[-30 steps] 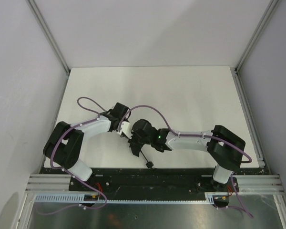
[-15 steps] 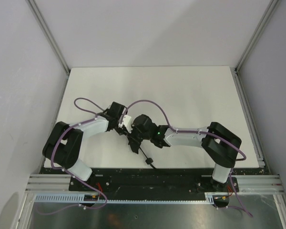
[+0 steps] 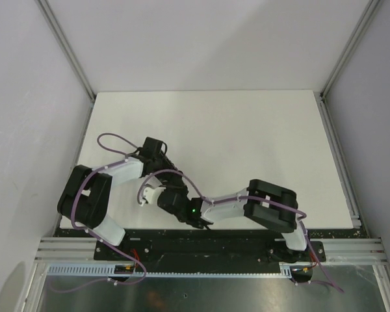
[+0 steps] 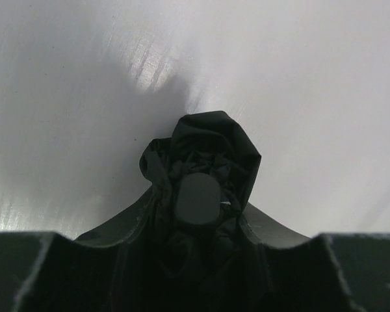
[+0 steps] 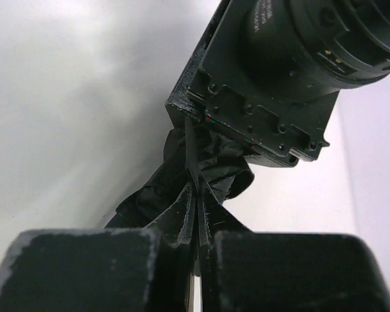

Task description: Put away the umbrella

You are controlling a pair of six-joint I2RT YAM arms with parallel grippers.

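Near the front edge of the matte white table [image 3: 247,130], the right gripper [image 5: 196,218] is pinched fully closed on a thin strip of the crumpled black fabric folding umbrella [image 5: 157,188]. Just beyond, the left gripper [image 4: 196,224], jaws half apart, clamps the soft bundle. Its smooth rounded end cap [image 4: 196,198] faces that wrist, so the long axis seemingly runs along the fingers.

I am finding nothing legible in any of the three views: no words, labels, brand marks or numbers are showing clearly enough for me to read.
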